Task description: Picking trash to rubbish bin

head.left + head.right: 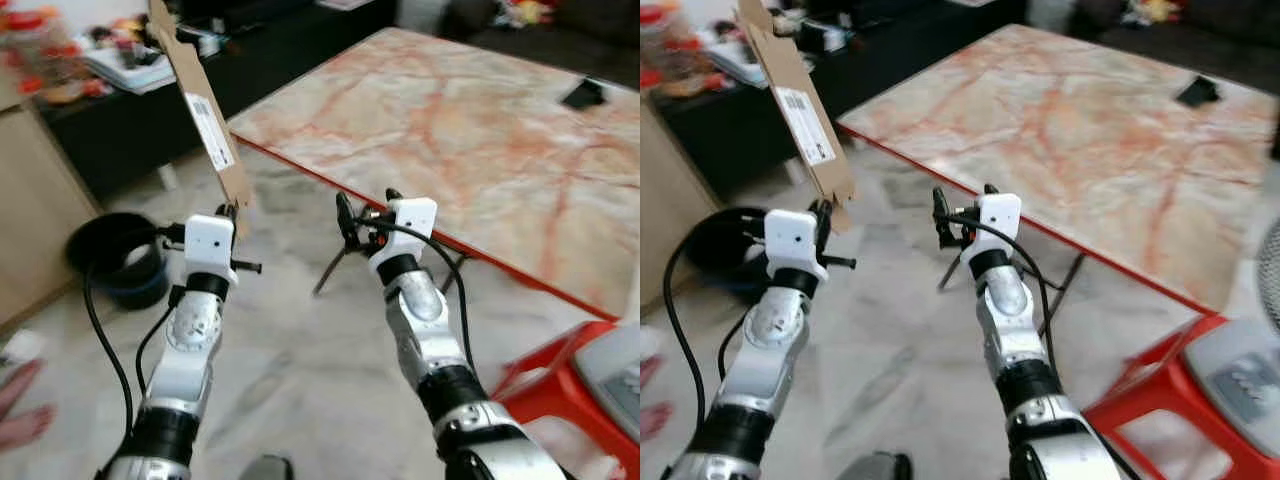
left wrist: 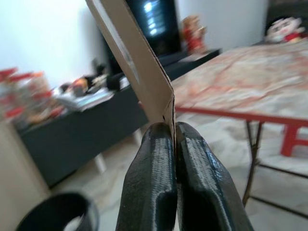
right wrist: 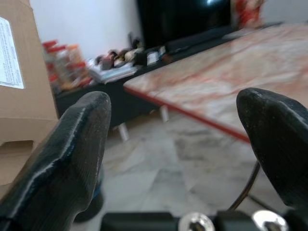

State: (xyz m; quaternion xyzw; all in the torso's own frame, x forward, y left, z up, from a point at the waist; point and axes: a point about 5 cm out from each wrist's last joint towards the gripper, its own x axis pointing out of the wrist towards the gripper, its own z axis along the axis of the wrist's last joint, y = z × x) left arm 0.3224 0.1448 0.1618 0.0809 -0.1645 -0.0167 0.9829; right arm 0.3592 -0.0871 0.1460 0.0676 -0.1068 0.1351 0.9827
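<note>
Your left gripper (image 2: pixel 174 144) pinches the flattened cardboard (image 1: pixel 203 110) upright, near the black bin (image 1: pixel 115 255); your right gripper (image 3: pixel 178 144) hangs spread wide beside the bench (image 1: pixel 480 130).

Left claw (image 1: pixel 824 215) pinching upright cardboard strip (image 1: pixel 795 115), right claw (image 1: pixel 960 215) open beside marble table (image 1: pixel 1090 140), black bin (image 1: pixel 720 240) below

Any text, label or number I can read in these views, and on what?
White label on the cardboard piece held in the left claw: printed lines, too blurred to read.
Items on the dark low cabinet: too blurred to read.
Nothing else legible.
</note>
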